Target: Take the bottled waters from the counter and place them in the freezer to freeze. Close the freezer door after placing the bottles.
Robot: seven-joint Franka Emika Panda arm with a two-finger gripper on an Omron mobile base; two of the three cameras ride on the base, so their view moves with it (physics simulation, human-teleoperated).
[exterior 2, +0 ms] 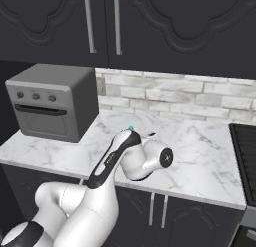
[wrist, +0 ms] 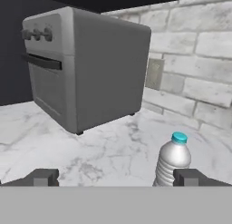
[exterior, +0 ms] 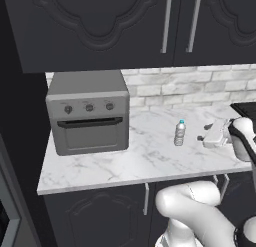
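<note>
One bottled water [exterior: 180,132], clear and ribbed with a teal cap, stands upright on the white marble counter [exterior: 125,161] to the right of the toaster oven. My gripper [exterior: 204,132] hovers just right of the bottle, at bottle height, open and empty. In the hand view the bottle [wrist: 172,160] stands close ahead, just inside the right fingertip [wrist: 192,177], and the gripper [wrist: 118,177] is spread wide. From the right base camera the arm hides the bottle, leaving just its cap [exterior 2: 131,127]. The second bottle, the freezer and its door are out of view.
A grey toaster oven [exterior: 89,113] with knobs sits on the counter's left part. Dark upper cabinets [exterior: 125,26] hang overhead, and a brick backsplash [exterior 2: 190,93] runs behind. A black stovetop [exterior 2: 245,146] borders the counter on the right. A grey panel edge [exterior: 7,211] stands at lower left.
</note>
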